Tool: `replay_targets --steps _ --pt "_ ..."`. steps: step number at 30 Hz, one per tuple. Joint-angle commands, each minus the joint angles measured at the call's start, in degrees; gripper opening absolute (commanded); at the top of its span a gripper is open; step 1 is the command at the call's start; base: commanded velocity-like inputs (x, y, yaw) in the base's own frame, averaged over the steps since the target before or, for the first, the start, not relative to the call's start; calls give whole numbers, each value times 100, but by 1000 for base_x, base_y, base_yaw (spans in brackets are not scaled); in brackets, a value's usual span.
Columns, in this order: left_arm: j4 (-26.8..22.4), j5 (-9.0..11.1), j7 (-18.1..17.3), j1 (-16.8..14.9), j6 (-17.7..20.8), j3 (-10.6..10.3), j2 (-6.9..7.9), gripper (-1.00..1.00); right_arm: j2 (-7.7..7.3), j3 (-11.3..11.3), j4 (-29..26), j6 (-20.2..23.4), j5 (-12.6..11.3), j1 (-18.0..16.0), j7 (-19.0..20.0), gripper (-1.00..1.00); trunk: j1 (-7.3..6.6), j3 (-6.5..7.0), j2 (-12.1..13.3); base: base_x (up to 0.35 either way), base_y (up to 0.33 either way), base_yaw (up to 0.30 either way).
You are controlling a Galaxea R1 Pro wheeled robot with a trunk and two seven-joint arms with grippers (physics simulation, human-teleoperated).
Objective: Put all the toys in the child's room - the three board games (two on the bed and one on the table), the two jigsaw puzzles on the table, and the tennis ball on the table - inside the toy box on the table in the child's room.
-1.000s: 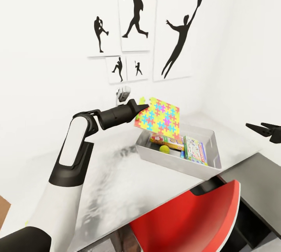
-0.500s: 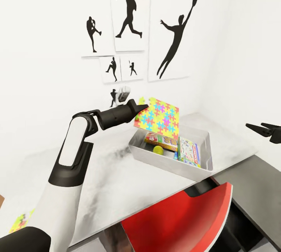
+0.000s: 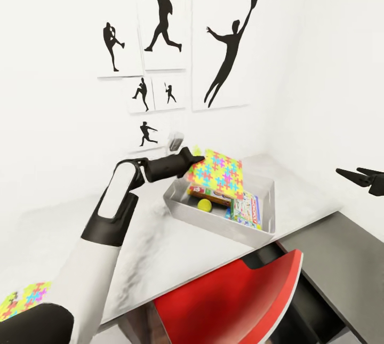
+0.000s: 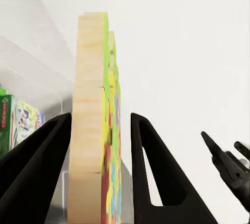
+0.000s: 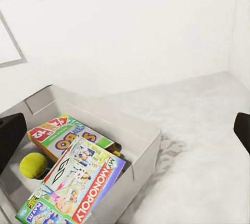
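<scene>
**Left gripper holds a jigsaw puzzle over the toy box**

The left gripper (image 3: 193, 161) clamps the near corner of a jigsaw puzzle (image 3: 217, 172), which slopes over the back part of the toy box (image 3: 216, 219). In the left wrist view the puzzle (image 4: 95, 120) stands edge-on between the two black fingers (image 4: 156, 172), both pressed close to its faces. Its lower edge hangs above the box's contents, apart from the box rim.

The right gripper (image 3: 360, 176) hovers well to the right of the toy box, off the table's edge, with its fingers spread wide apart.

Inside the toy box lie three board games: one red and green (image 5: 70, 135), a Monopoly box (image 5: 86, 174) leaning across it, and a third (image 5: 39, 211) partly under the Monopoly. One tennis ball (image 5: 33, 164) sits in the box beside them, touching the red and green game.

The toy box rests on the white table (image 3: 160, 248), near the far right corner by the wall. Bare tabletop lies open to the left of the box and in front of it. A red chair (image 3: 234, 301) stands just in front of the table edge below the box. A second jigsaw puzzle (image 3: 24, 298) lies well to the left of the box, at the table's near left edge.
</scene>
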Motion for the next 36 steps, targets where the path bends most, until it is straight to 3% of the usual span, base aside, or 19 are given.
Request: replay_targets --steps 1,5,9,14,21,26,30,36 --pt "487 128 -127 -156 -103 -14 -8 -100 -1 -5 -1 46 -2 -7 22 100 0 -6 -5 0 -4 0" --pt "1810 128 -795 -633 -241 -48 -12 -100 -2 -5 -1 46 -2 -11 23 100 0 -6 -5 0 -2 -7" --pt "2320 115 -1110 -821 -238 -59 11 -100 -2 -5 -1 46 -2 -10 118 100 0 -6 -5 0 -1 -142" --pt "2528 104 -1230 -875 -220 -67 45 -100 -2 -18 -1 46 1 -13 632 100 0 -6 -5 0 0 -256" --pt "2569 87 -1281 -880 -142 -79 69 -100 -2 -22 -1 50 6 -12 756 100 0 -6 -5 0 0 -257" --pt "2636 -119 -1282 -889 -122 -139 111 -100 -2 -22 -1 47 7 -12 768 100 0 -6 -5 0 0 -69" --pt "2967 -297 -1284 -906 -120 -162 190 -100 -2 -23 -1 47 7 -15 770 100 0 -6 -5 0 0 -14" --pt "3605 -440 -1318 -1148 -162 -188 182 -100 -4 -81 -1 53 7 -23 785 100 0 -6 -5 0 0 -32"
